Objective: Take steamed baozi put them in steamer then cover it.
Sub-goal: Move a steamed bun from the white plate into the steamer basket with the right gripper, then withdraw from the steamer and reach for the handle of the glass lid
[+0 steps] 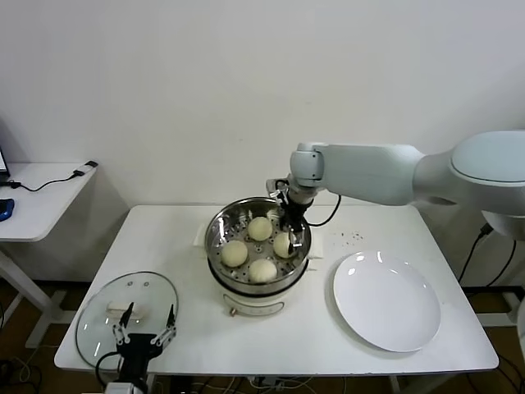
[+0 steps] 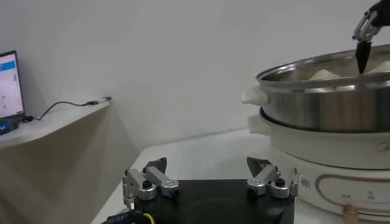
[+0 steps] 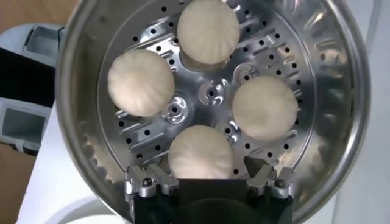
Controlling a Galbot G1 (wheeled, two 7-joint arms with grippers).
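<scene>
The steamer [image 1: 215, 234] stands mid-table, uncovered, its perforated tray [image 3: 210, 92] showing. Several steamed baozi lie on the tray, among them one [image 3: 141, 82] and another [image 3: 265, 108]. My right gripper [image 1: 293, 238] hangs inside the steamer's right side, open, its fingers standing either side of one baozi [image 3: 201, 152] with a gap on both sides. The cover [image 1: 107, 308] lies flat at the table's front left. My left gripper [image 1: 146, 324] is open well above the cover, holding nothing. From the left wrist, the left gripper [image 2: 207, 167] faces the wall left of the steamer.
A white plate [image 1: 385, 300] lies to the right of the steamer. Dark specks [image 1: 353, 238] dot the table behind the plate. A side table [image 1: 41, 197] with a cable stands at the far left, with a lit screen [image 2: 9, 85] on it.
</scene>
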